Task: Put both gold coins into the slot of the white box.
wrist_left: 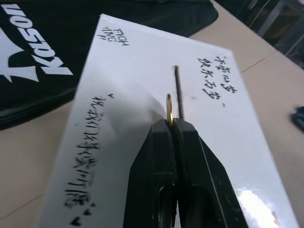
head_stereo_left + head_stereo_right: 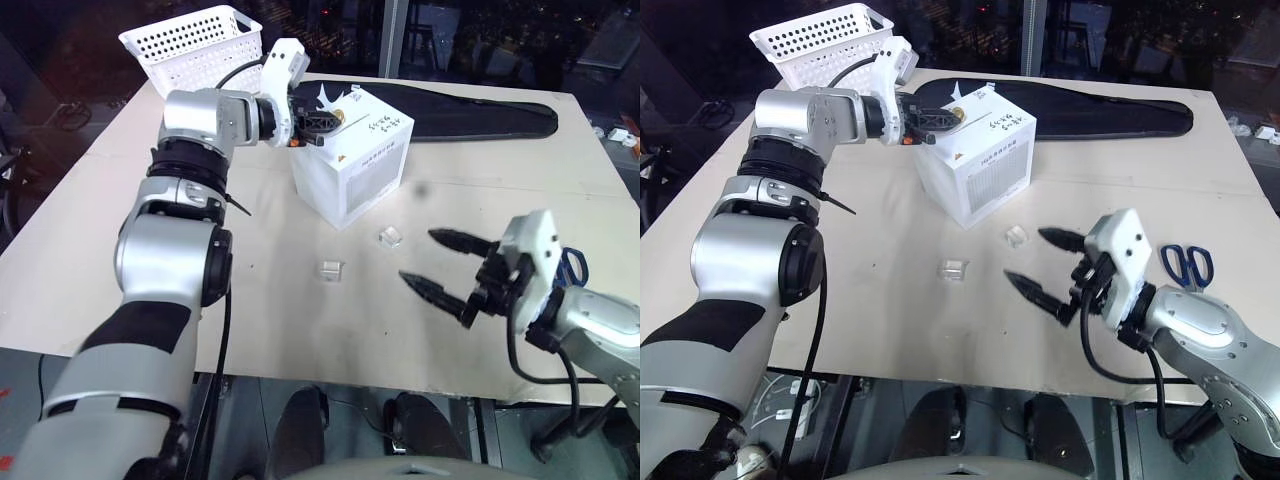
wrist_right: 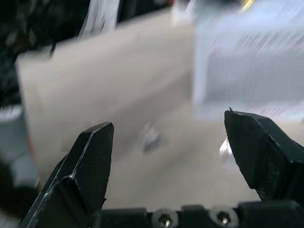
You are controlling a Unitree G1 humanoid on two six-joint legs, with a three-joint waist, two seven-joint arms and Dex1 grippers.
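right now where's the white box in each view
Left eye view: the white box stands above centre, the left hand over its top.
Right eye view: upper centre, leftward of its place in the left eye view.
Left wrist view: its handwritten top spreads beneath the fingers.
Right wrist view: blurred, upper right.
Shared landmark: the small clear case, which lies in front of the box.

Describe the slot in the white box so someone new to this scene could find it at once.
Start at the white box, the cardboard cube near the middle of the beige table. On its top face, among handwritten black characters, runs the slot, a thin straight dark slit. Unlike the scribbled writing around it, it is one clean line, and the left end effector holds a gold coin edge-on right beside it.
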